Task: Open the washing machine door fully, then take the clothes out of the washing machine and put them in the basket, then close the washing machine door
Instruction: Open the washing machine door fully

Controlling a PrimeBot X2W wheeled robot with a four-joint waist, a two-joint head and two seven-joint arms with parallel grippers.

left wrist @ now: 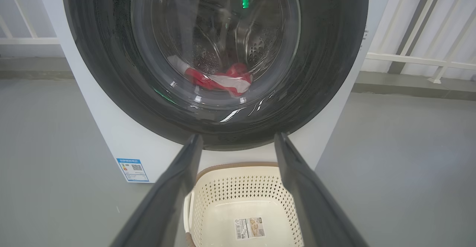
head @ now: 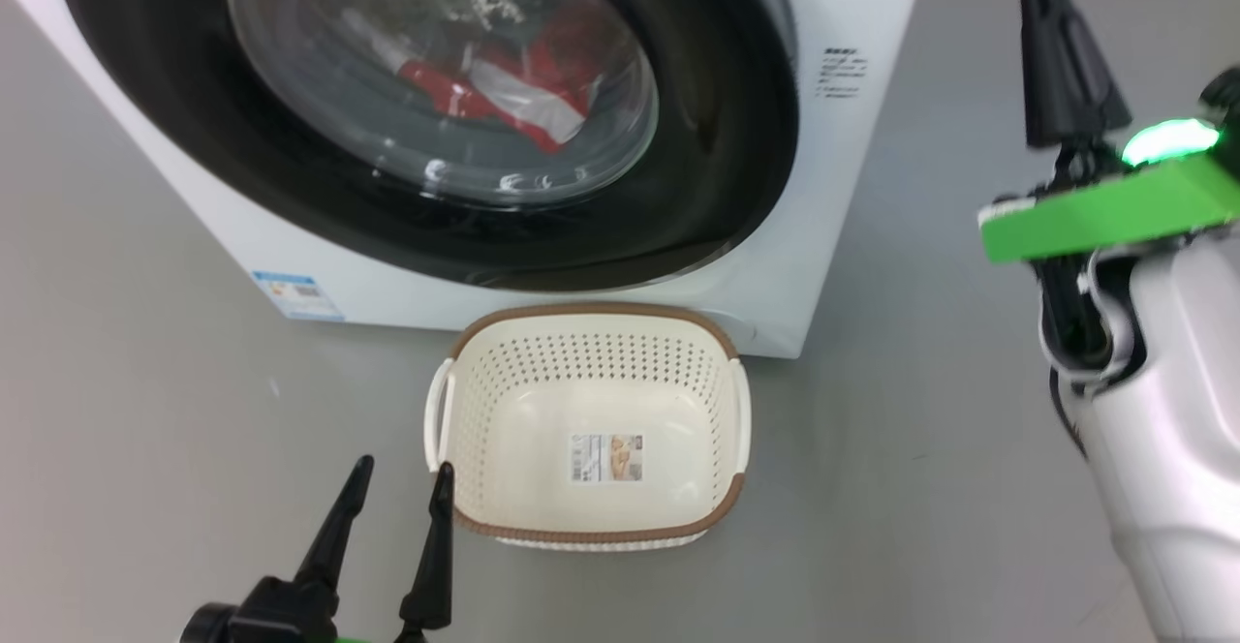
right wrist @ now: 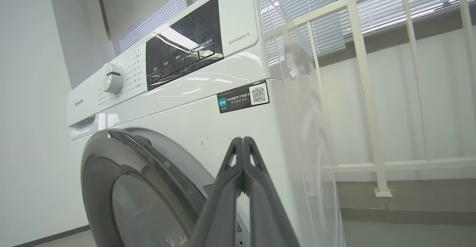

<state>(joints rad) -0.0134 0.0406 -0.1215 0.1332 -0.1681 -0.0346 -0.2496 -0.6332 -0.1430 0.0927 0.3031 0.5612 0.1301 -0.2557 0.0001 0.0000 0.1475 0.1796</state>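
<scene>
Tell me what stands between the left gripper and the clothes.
The washing machine door is slightly open, and the clothes lie behind its glass. The basket, on the floor below the door, blocks nothing for the open left gripper.

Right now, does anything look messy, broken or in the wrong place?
Nothing looks broken or spilled. The washing machine door looks slightly open, the red clothes lie inside behind it, and the basket stands upright and empty on the floor in front.
</scene>
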